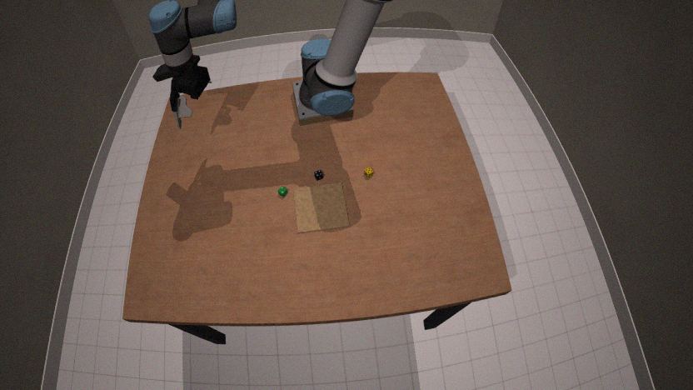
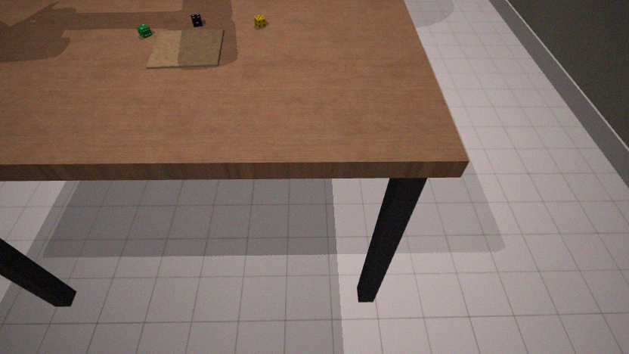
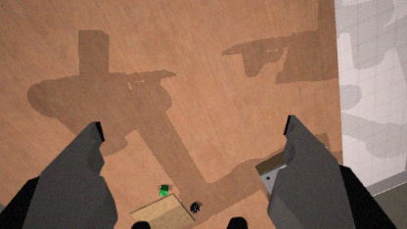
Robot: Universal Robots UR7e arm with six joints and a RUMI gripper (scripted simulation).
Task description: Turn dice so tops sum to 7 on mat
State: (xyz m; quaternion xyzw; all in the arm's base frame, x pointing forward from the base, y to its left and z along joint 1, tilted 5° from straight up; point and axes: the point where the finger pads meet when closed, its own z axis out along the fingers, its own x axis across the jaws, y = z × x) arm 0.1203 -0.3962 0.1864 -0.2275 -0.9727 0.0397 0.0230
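A tan square mat (image 1: 305, 213) (image 2: 165, 50) (image 3: 154, 214) lies near the middle of the wooden table (image 1: 315, 271) (image 2: 264, 110) (image 3: 196, 59). A green die (image 1: 282, 191) (image 2: 144, 30) (image 3: 164, 190) sits on the table just left of the mat. A black die (image 1: 318, 175) (image 2: 196, 20) (image 3: 195, 207) sits just behind the mat's far edge. A yellow die (image 1: 368, 172) (image 2: 259, 20) sits to the right of the mat, apart from it. My gripper (image 1: 180, 112) (image 3: 195, 119) is open and empty, high above the table's far left corner, far from all three dice.
The arm's base (image 1: 323, 99) (image 3: 273, 177) is bolted at the table's far middle. A tiled floor (image 1: 557, 242) surrounds the table. The arm's shadow falls across the table and half of the mat.
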